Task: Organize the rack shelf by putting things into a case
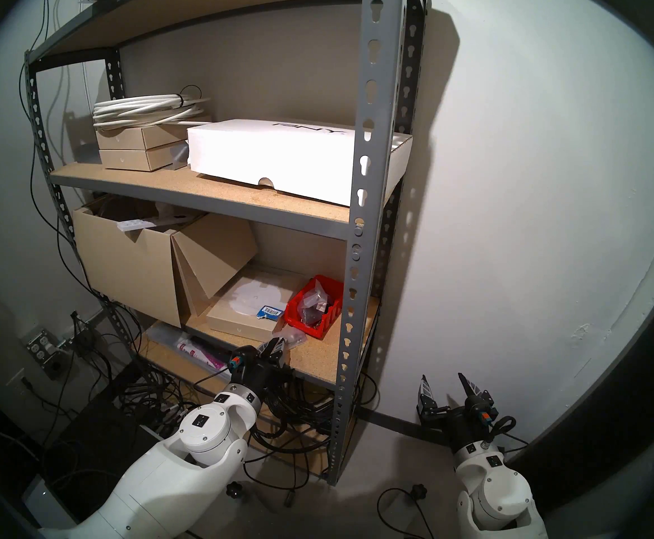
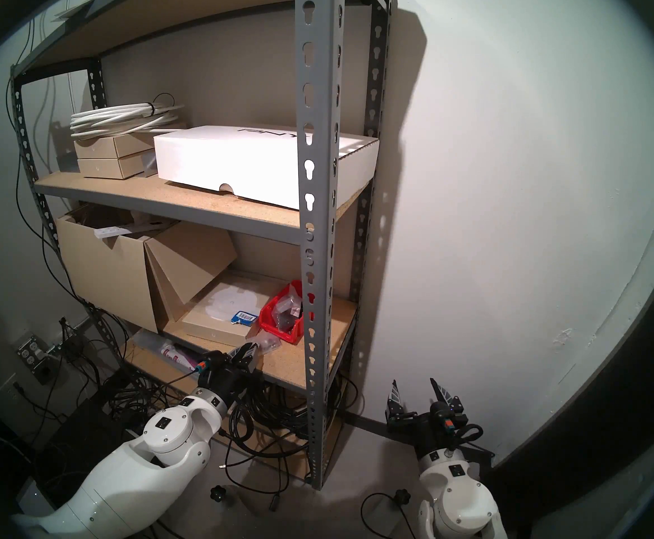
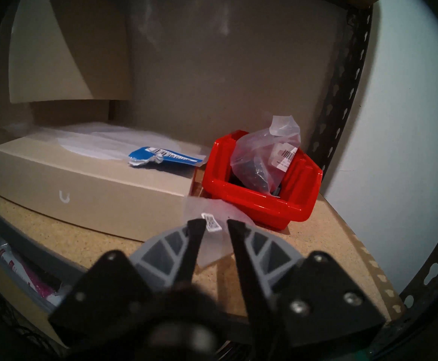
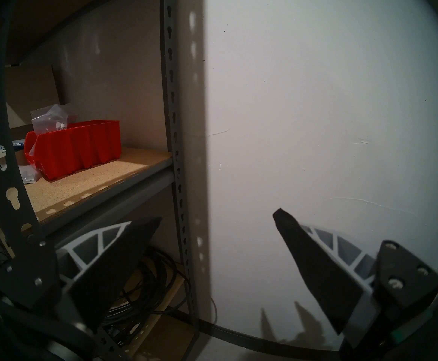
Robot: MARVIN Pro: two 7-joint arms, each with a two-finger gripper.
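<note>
A small red bin (image 1: 333, 312) (image 3: 254, 201) (image 4: 82, 149) stands on the tan rack shelf (image 1: 313, 361) (image 3: 317, 235) near its right end. One clear plastic bag (image 1: 313, 297) (image 3: 259, 160) of dark parts sticks up out of it. A second small clear bag (image 1: 293, 336) (image 3: 199, 206) (image 4: 29, 174) lies flat on the shelf just in front of the bin. My left gripper (image 1: 273, 345) (image 3: 216, 222) reaches over the shelf's front edge. Its fingertips straddle the near part of that bag, a narrow gap still between them. My right gripper (image 1: 442, 375) (image 4: 218, 216) hangs wide open and empty beside the rack, facing the white wall.
A flat tan box (image 1: 240, 312) (image 3: 82, 186) with a blue barcode packet (image 3: 160, 157) on it lies left of the bin. A large open cardboard box (image 1: 127, 266) fills the shelf's left. The grey front upright (image 1: 356, 254) stands right of the bin. Cables (image 1: 298, 410) tangle below.
</note>
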